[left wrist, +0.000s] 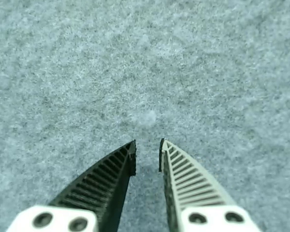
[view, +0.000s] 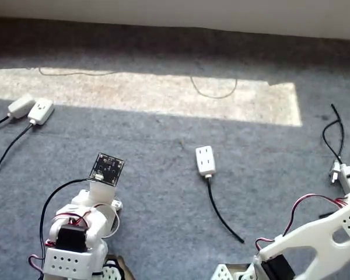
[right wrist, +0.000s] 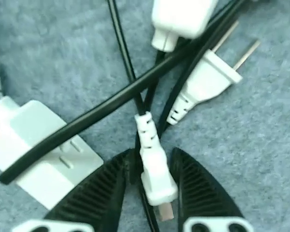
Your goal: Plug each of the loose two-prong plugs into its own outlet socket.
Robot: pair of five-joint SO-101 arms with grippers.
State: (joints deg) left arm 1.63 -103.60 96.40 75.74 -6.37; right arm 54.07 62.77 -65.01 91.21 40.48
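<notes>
Your left end effector (left wrist: 147, 150) hangs released over the grey desk (left wrist: 135, 58) at the near left, fingers slightly parted, grasping nothing. Your right end effector (right wrist: 152, 153) is also released. It straddles a white two-prong plug (right wrist: 154, 171) at the desk's right edge; contact is not confirmed. A second plug (right wrist: 208, 79), black cords (right wrist: 111, 104) and a white outlet block (right wrist: 38, 150) lie tangled just beside it. Another outlet socket (view: 205, 160) lies mid-desk. A pair of white fittings (view: 41, 111) sits at the far left.

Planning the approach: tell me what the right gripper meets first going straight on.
The small white plug right in front of the right gripper, probably; crossed black cords lie just beyond.
</notes>
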